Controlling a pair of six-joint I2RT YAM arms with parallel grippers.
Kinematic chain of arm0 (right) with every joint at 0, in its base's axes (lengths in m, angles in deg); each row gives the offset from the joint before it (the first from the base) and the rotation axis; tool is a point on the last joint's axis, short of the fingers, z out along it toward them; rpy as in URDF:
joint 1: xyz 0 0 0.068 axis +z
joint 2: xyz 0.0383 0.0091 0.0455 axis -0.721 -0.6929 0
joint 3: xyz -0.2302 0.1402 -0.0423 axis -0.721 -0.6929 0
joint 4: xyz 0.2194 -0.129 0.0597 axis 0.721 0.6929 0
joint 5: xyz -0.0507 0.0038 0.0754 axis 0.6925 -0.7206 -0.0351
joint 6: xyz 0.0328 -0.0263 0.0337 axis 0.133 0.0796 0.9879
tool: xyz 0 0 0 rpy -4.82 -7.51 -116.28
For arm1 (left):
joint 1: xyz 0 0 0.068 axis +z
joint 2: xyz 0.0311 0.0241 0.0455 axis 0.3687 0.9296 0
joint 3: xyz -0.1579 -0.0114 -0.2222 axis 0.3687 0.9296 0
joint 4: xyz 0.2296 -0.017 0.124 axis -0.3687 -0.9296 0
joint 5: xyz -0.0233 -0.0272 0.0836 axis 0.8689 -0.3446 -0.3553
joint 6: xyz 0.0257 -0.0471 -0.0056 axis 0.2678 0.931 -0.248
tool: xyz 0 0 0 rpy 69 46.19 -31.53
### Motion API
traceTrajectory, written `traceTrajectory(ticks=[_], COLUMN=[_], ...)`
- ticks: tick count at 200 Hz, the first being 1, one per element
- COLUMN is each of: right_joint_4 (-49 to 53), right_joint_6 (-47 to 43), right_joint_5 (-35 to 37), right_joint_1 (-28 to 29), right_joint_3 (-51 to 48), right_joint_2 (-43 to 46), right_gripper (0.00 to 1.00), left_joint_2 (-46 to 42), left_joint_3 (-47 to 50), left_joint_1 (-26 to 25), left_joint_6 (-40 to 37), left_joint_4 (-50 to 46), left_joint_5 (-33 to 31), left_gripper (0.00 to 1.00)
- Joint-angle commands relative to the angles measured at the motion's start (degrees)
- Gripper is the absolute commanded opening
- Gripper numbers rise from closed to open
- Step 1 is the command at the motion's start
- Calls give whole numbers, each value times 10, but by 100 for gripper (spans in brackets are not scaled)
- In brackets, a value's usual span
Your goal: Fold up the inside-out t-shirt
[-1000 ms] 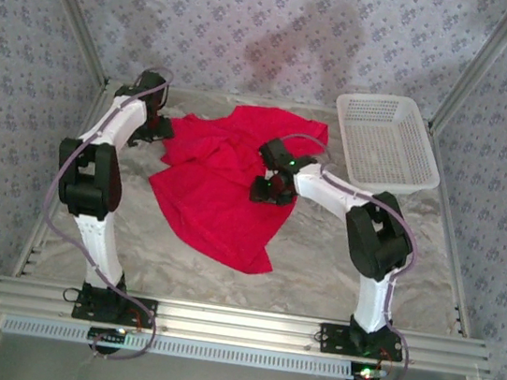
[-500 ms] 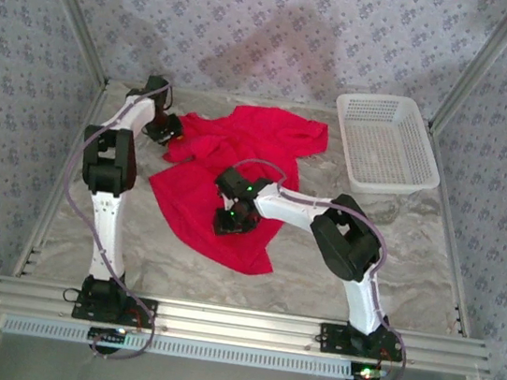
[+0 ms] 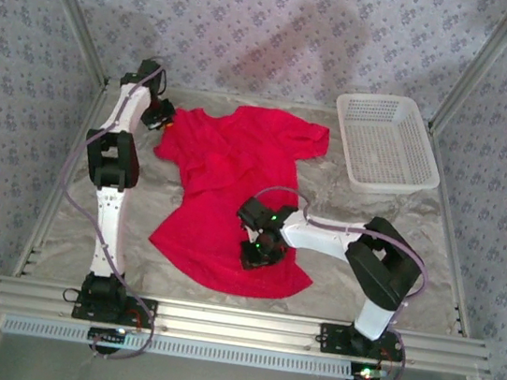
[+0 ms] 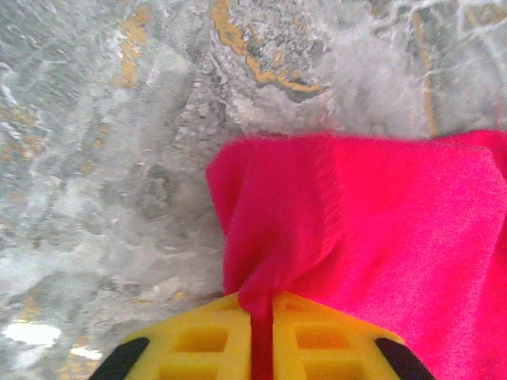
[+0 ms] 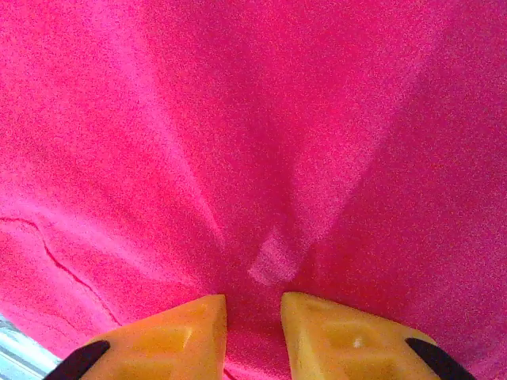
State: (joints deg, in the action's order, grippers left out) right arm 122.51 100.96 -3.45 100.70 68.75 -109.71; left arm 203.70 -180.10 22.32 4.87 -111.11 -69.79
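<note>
The left claw (image 4: 261, 307) is pinched almost closed on the far-left corner of the t-shirt (image 4: 380, 229), with a thin fold of red cloth squeezed between its yellow tips. The right claw (image 5: 252, 321) stands narrow, and cloth puckers into its gap near the front hem, but it is not gripping yet. The shirt lies spread on the tabletop (image 3: 395, 257), left of the basket (image 3: 388, 143). Being soft, light and limp, it will sag and wrinkle. Corners and hems are probably the best holds.
</note>
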Motion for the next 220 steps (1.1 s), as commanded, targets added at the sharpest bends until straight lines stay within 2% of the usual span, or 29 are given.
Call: traceTrajectory(ticks=[1,8,19,42,54,76,87,99,125,142,180,220], right_joint_4=[95,89,72,27,18,52,67,84,113,102,81,75], right_joint_6=[-7,-2,6,14,16,34,52,91,163,179,194,195], right_joint_5=[69,79,80,82,84,119,141,151,183,187,204,192], right_joint_1=[-6,-4,1,25,36,49,51,50,46,44,46,40], right_joint_3=[21,30,28,-10,-27,-45,-64,-91,-129,-137,-109,-80], right_joint_2=[12,26,49,95,107,116,133,159,201,207,174,119], right_gripper=[31,33,38,44,46,46,46,46,47,47,47,45], left_joint_2=[-72,-97,-151,-309,-390,-518,-568,-605,-644,-654,-649,-656], left_joint_3=[22,45,102,322,435,626,704,764,840,874,897,902], left_joint_1=[-10,-17,-31,-65,-78,-103,-124,-158,-235,-263,-270,-271], left_joint_6=[-30,-34,-37,-43,-32,-8,0,12,30,49,56,60], left_joint_4=[-38,-42,-37,54,98,181,227,247,271,289,294,299], left_joint_5=[-89,-126,-183,-221,-203,-98,-54,-41,-31,-29,-27,-20], left_gripper=[35,47,57,60,60,57,56,56,54,53,51,51])
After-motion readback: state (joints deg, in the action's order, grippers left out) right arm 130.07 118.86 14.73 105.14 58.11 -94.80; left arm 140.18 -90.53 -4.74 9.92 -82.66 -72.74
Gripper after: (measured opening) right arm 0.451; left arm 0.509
